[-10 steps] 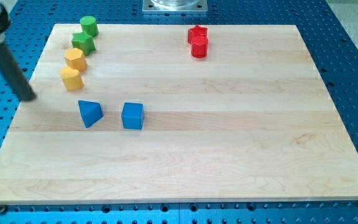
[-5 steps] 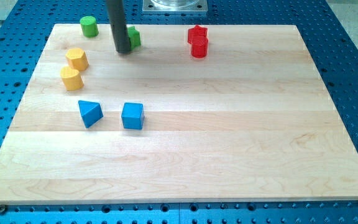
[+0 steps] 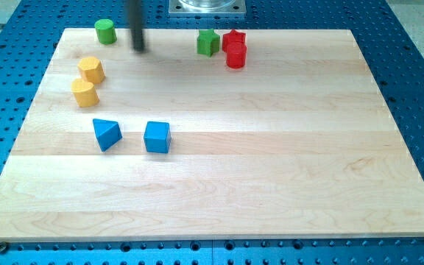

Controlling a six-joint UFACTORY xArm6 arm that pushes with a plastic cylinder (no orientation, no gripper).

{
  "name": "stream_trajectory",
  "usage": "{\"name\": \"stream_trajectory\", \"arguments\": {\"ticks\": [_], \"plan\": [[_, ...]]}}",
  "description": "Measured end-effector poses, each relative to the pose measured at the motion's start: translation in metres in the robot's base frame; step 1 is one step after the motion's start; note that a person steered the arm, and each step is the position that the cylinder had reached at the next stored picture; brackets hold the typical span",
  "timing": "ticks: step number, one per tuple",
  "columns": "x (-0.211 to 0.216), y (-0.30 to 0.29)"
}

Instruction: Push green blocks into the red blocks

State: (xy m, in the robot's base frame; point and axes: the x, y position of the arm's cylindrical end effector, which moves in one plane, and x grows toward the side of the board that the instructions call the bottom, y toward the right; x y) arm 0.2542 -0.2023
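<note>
wooden board (image 3: 212, 184), green cylinder (image 3: 105, 31) left of my tip (image 3: 139, 49)

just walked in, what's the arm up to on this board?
It is herding green blocks toward the red blocks. One green block already sits right beside the red pair near the view's top, apparently touching. My tip is between that block and the green cylinder, which is far off at the view's top left. The yellow blocks and blue blocks sit untouched on the view's left.
</note>
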Motion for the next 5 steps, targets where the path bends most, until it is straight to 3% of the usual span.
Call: {"name": "stream_trajectory", "arguments": {"ticks": [1, 2, 3, 4, 5], "plan": [[0.001, -0.083], [-0.060, -0.058], [-0.041, 0.031], [0.015, 0.132], [-0.004, 0.133]]}}
